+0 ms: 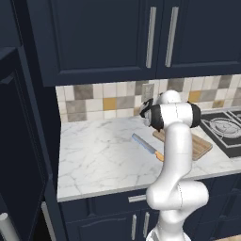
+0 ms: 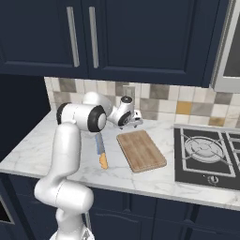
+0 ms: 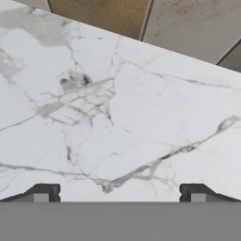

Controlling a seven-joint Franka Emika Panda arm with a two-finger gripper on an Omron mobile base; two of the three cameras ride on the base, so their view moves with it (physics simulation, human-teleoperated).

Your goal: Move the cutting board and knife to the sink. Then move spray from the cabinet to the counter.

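**Gripper wide and empty above the back of the bench; board and knife both lay nearer the front edge**

Right base view: the gripper (image 2: 136, 123) hung over the marble bench (image 2: 37, 145) close to the tiled backsplash (image 2: 159, 105), at centre frame. The cutting board (image 2: 141, 150) lay flat just below and slightly right of it in the frame, toward the bench's front edge. Its long axis ran on a diagonal, from upper left to lower right. The knife (image 2: 101, 151) lay to the left of the board, apart from it, roughly parallel, with the blade toward the wall and the orange handle toward the front edge. A gas hob (image 2: 206, 152) sat at right.

Left base view: the knife (image 1: 147, 147) showed at centre, with the arm's forearm covering the end of its handle. The cutting board (image 1: 200, 147) was partly hidden behind the arm. The gripper (image 1: 146, 113) was at the wall side.

Hand view: the two finger tips (image 3: 43, 192) stood far apart at the bottom corners, nothing between them. Ahead was bare veined marble and the foot of the tiles.

Judgement: neither object had been picked up yet. The hand faced down at the bench, close to the wall, so both things lay outside its line of sight. The board's near corner was the closer target. A grasp would probably need the gripper drawn back from the wall and turned so its fingers straddle the board's short dimension, or the knife's handle.

The sink and the spray were outside these frames.
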